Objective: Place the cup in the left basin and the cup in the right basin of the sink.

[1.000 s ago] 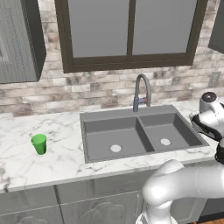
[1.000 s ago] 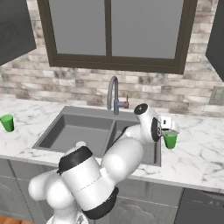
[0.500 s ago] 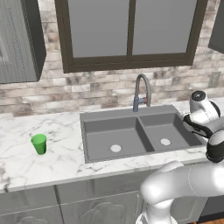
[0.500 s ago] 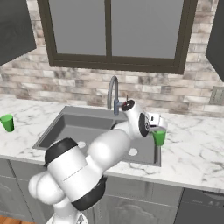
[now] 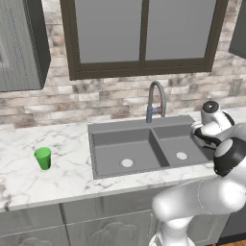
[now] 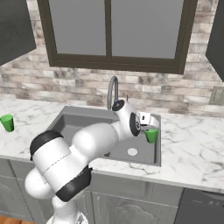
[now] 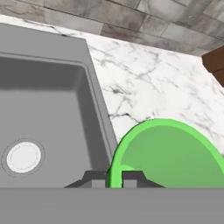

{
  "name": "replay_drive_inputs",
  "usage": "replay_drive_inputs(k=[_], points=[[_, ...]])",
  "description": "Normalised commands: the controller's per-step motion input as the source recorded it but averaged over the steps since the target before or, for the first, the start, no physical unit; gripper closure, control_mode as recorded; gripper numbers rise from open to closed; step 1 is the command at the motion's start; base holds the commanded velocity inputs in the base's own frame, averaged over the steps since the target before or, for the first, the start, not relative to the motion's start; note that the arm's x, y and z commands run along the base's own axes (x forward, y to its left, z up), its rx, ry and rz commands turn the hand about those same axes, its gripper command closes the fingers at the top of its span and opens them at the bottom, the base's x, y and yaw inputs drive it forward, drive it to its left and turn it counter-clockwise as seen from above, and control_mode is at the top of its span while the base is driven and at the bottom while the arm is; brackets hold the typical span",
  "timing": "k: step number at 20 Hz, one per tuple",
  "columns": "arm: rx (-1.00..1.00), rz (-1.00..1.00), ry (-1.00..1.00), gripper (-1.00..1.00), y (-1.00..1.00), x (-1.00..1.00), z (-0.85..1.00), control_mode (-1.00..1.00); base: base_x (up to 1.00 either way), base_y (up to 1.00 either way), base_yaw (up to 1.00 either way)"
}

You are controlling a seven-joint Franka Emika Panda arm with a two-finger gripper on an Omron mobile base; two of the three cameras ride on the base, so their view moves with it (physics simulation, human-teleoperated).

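Observation:
My gripper (image 6: 148,127) is shut on the rim of a green cup (image 6: 151,135), which hangs above the right edge of the sink (image 6: 158,144). In the hand view the fingertips (image 7: 132,177) pinch the rim of that cup (image 7: 175,153). Beside it lies the right basin (image 7: 48,109) with its pale drain (image 7: 22,156). A second green cup (image 5: 43,157) stands upright on the marble counter, well left of the left basin (image 5: 120,149). The right basin (image 5: 175,144) lies past the divider, close to my hand.
A curved grey faucet (image 5: 154,100) rises behind the divider. Marble counter (image 6: 192,148) runs on both sides of the sink, backed by a brick wall and a dark-framed window. A wall outlet (image 6: 217,95) sits at the far right.
The arm has swung left with the green cup, carrying it from above the right counter to the sink's right rim. The cup on the left counter has not moved.

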Motion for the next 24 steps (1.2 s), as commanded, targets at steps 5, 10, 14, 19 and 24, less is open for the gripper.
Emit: replay_drive_inputs(k=[5,10,14,19,24], points=[[0.0,0.0,-0.06,1.0,0.34,0.0,0.0,-1.0,0.0,0.0,0.0],[0.0,0.0,-0.05,1.0,0.3,0.0,0.0,-1.0,0.0,0.0,0.0],[0.0,0.0,-0.03,1.0,0.3,0.0,-0.01,-1.0,0.0,0.0,0.0],[0.0,0.0,-0.01,1.0,0.25,0.0,-0.05,-1.0,0.0,0.0,0.0],[0.02,0.0,0.0,1.0,0.2,0.0,-0.12,-1.0,0.0,0.0,0.0]])
